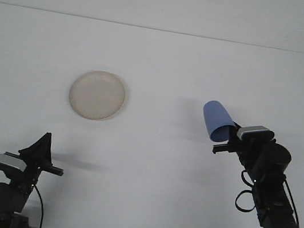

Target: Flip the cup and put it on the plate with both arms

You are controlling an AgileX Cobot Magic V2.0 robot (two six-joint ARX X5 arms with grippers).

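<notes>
A blue cup (216, 119) hangs in the air right of centre, tilted with its closed bottom up and to the left. My right gripper (227, 138) is shut on the cup's lower rim. A round cream plate (97, 95) lies flat on the white table, left of centre and far from the cup. My left gripper (42, 149) stays low at the bottom left, near the front edge, well short of the plate; its fingers look closed to a point and hold nothing.
The white table (149, 166) runs back to a straight far edge against a pale wall. Black cables loop around the right arm (269, 196) at the lower right.
</notes>
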